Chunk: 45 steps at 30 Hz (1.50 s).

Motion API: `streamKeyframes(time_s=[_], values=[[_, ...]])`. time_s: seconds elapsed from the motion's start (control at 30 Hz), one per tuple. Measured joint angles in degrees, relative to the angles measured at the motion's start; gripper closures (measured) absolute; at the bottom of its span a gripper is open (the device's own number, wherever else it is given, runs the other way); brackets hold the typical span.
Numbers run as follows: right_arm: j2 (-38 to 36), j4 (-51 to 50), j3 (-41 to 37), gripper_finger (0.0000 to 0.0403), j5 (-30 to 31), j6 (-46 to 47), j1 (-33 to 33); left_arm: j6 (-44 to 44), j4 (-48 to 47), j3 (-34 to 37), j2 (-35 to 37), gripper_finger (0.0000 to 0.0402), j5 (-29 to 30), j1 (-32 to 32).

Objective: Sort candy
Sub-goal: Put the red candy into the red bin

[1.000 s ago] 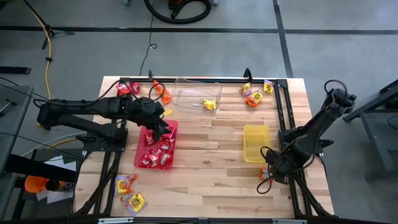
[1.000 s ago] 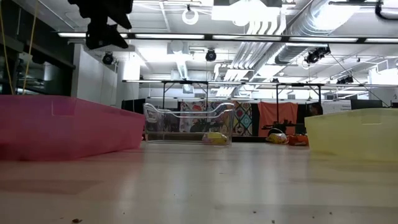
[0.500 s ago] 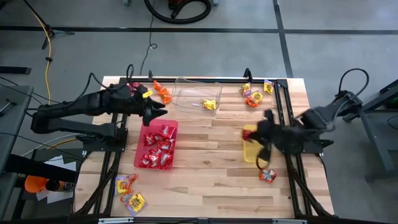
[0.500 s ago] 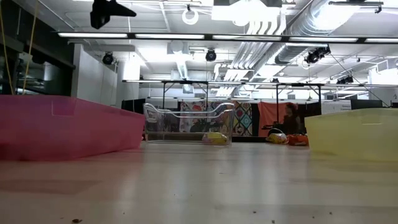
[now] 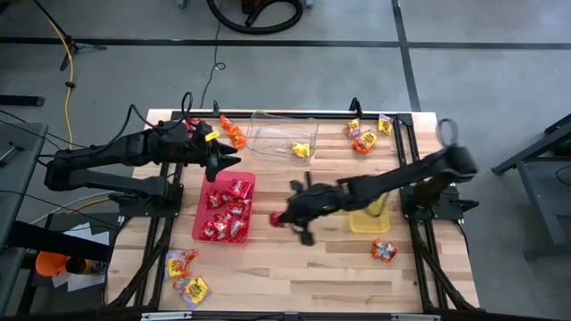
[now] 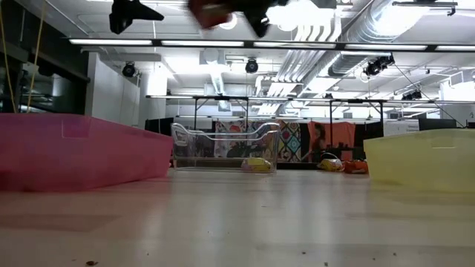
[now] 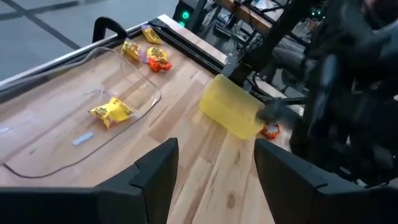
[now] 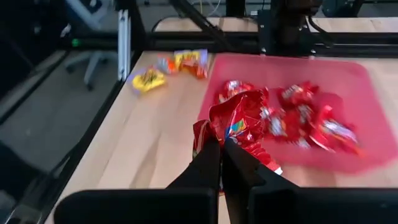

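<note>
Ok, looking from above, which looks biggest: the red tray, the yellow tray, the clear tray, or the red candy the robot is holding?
1. Red tray and clear tray: they look about alike, so no ranking.
2. Yellow tray, partly hidden by the arm.
3. Red candy in the shut right gripper.

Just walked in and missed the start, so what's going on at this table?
The robot is sorting candy by colour. The right end effector is shut on a red candy packet and carries it above the table toward the red tray, which already holds many red packets. The left end effector, open, hovers near that tray's far end. The clear tray holds one yellow packet; the yellow tray looks empty.
</note>
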<state>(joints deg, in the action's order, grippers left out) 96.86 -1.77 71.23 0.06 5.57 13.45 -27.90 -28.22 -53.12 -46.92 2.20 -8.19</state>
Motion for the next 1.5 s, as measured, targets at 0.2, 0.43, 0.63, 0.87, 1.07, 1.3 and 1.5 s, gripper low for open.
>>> streamKeyframes(time_s=[0.2,0.43,0.63,0.87,1.07,1.3,1.5], values=[[14.61,10.84,10.49,0.0402,1.22,1.76,-0.38,0.14,2.72,0.00,0.00,0.0202,0.00,0.02],[27.70,9.90,26.04,0.0402,1.29,1.94,-1.80,0.11,3.32,0.00,0.00,0.0202,-0.20,0.02],[34.95,2.00,37.85,0.0385,0.99,3.43,-3.55,0.11,3.31,0.00,0.00,0.0202,-0.20,0.02],[37.11,-11.26,45.76,0.0265,1.43,-2.27,-4.92,0.07,3.30,0.00,0.00,0.0202,1.64,-0.02],[36.77,-27.44,50.92,0.0177,-1.13,-12.31,-6.67,-0.50,3.30,0.00,0.00,0.0202,6.03,-0.02],[36.17,-55.64,52.34,0.0167,-10.96,-24.13,-10.15,-0.52,3.30,0.00,0.00,0.0202,12.14,-0.04],[29.09,-62.04,41.56,0.0167,-19.63,-27.31,-13.25,-2.93,2.45,0.00,-0.03,0.0202,13.41,-0.04]])
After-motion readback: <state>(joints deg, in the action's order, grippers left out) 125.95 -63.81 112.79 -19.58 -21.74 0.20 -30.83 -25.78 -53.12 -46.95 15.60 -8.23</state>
